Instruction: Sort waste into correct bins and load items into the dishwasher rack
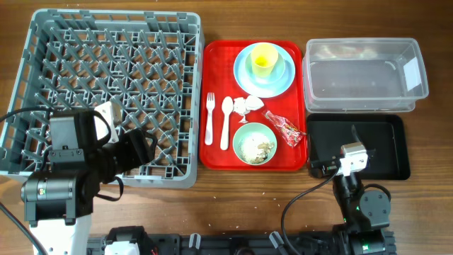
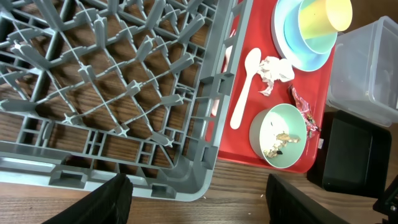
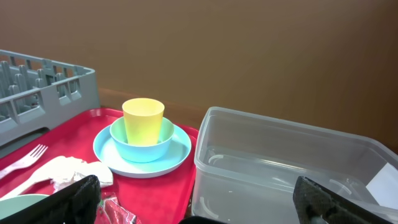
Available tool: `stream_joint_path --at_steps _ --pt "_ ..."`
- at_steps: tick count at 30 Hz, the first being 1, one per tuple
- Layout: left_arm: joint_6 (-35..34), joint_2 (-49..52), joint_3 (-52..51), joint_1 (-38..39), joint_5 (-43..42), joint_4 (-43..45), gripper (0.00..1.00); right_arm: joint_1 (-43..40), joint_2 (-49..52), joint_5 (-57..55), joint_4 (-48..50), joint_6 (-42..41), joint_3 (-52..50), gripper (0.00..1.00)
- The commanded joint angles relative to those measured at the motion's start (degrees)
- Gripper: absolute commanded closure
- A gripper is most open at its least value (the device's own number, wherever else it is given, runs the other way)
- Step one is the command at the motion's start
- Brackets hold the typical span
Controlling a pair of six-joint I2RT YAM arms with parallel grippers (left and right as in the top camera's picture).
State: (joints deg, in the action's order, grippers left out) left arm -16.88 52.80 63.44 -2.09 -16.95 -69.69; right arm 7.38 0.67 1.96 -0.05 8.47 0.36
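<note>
Nothing sorted yet; your left claw [image 2: 198, 190] and right claw [image 3: 205, 205] stand spread, empty. Next likely needs a pinch on the napkin [image 1: 249, 105], 3 o'clock of the spoon [image 1: 226, 122].

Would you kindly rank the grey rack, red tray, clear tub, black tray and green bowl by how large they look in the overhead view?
1. grey rack, largest.
2. red tray.
3. clear tub and black tray: they look about alike, so I would not rank them.
4. green bowl, smallest.
</note>
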Motion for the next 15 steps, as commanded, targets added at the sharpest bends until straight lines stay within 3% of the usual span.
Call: stream_joint_path --at_steps 1,7,11,15 --pt "-0.48 -0.17 0.37 0.11 0.59 0.20 0.30 -0.33 -0.39 0.87 0.15 0.57 -0.07 0.00" --pt "-0.50 1.46 0.33 0.11 0.59 0.46 0.28 -0.33 -0.39 0.87 0.15 0.59 -0.07 0.00" --pt "-0.50 2.40 0.33 0.11 0.61 0.46 0.35 -0.33 -0.39 0.87 0.15 0.55 -0.07 0.00" --pt "-0.50 2.40 0.33 0.11 1.86 0.44 0.34 -0.33 -0.39 0.87 0.15 0.55 -0.07 0.00"
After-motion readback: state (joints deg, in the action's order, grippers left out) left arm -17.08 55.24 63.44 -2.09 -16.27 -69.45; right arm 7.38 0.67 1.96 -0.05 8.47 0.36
